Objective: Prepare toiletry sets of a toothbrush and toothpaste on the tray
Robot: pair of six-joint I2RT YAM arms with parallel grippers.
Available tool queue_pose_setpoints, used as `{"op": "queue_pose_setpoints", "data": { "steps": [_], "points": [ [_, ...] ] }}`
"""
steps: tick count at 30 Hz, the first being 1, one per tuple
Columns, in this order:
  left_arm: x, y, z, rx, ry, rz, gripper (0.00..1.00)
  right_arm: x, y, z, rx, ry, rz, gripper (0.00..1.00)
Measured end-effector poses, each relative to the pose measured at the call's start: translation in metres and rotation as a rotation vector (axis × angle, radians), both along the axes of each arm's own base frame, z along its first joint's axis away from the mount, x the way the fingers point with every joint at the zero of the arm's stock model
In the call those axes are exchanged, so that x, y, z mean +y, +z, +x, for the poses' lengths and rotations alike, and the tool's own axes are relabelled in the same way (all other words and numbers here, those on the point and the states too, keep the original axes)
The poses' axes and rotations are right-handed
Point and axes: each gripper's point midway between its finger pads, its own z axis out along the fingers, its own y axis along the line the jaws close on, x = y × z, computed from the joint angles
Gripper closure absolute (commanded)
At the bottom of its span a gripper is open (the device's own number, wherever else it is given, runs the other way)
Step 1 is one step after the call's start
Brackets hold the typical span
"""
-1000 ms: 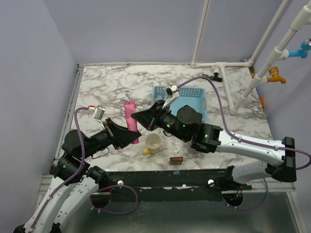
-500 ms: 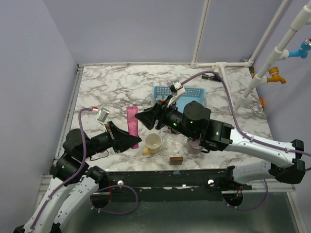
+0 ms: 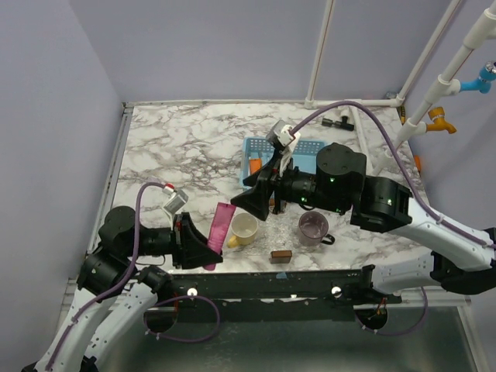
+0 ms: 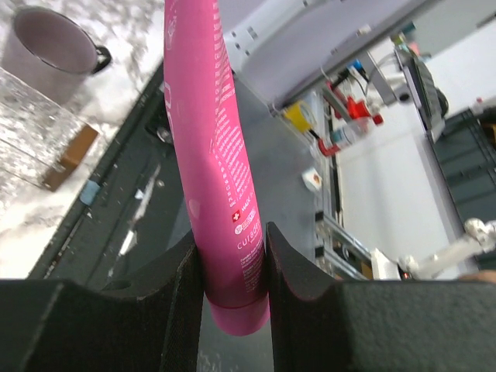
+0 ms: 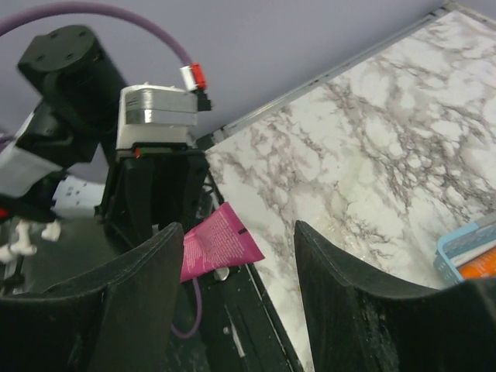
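From above, the left gripper (image 3: 208,249) is clamped on the pink plastic toothpaste tube (image 3: 222,226). The tube slants over the near edge of the marble surface (image 3: 178,139), at 9 o'clock from the yellow mug (image 3: 245,228). The blue slatted plastic tray (image 3: 310,146) lies well apart, toward 1 o'clock. The right gripper (image 3: 252,203) hovers between mug and tray.

At the left wrist, both fingers (image 4: 180,283) pinch the tube (image 4: 208,139) just above its cap end. The long body and the crimped end reach out unsupported toward 12 o'clock. It looks light, soft and glossy, so I'd expect it to dent and slide under a hard squeeze. A hold across the flat width nearer mid-body should swing less.

At the right wrist, the fingers (image 5: 124,310) stand spread with nothing between them. The tube's flat tail (image 5: 218,246) shows at 9 o'clock, and a tray corner (image 5: 463,241) at 3 o'clock.
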Motion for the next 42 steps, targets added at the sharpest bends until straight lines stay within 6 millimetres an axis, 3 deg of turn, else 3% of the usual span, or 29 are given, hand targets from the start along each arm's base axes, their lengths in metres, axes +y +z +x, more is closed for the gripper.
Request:
{"op": "queue_pose_setpoints", "data": {
  "steps": [5, 13, 17, 24, 32, 42],
  "points": [
    [0.006, -0.005, -0.027, 0.016, -0.127, 0.007, 1.0, 0.001, -0.002, -0.028, -0.013, 0.174, -0.054, 0.35],
    [0.014, -0.005, -0.059, 0.011, -0.284, -0.006, 1.0, 0.018, -0.044, -0.063, 0.056, 0.415, -0.169, 0.3],
    [0.017, -0.007, -0.068, 0.013, -0.336, -0.003, 1.0, 0.018, -0.053, -0.077, 0.082, 0.501, -0.188, 0.31],
    [0.019, -0.008, -0.076, -0.001, -0.38, -0.004, 1.0, 0.02, -0.063, -0.1, 0.13, 0.645, -0.197, 0.36],
    [0.02, -0.009, -0.077, -0.015, -0.386, -0.007, 1.0, 0.032, -0.089, -0.109, 0.217, 0.72, -0.245, 0.48],
    [0.02, -0.015, -0.078, -0.004, -0.389, 0.0, 1.0, 0.035, -0.085, -0.111, 0.224, 0.739, -0.22, 0.52]
  ]
}}
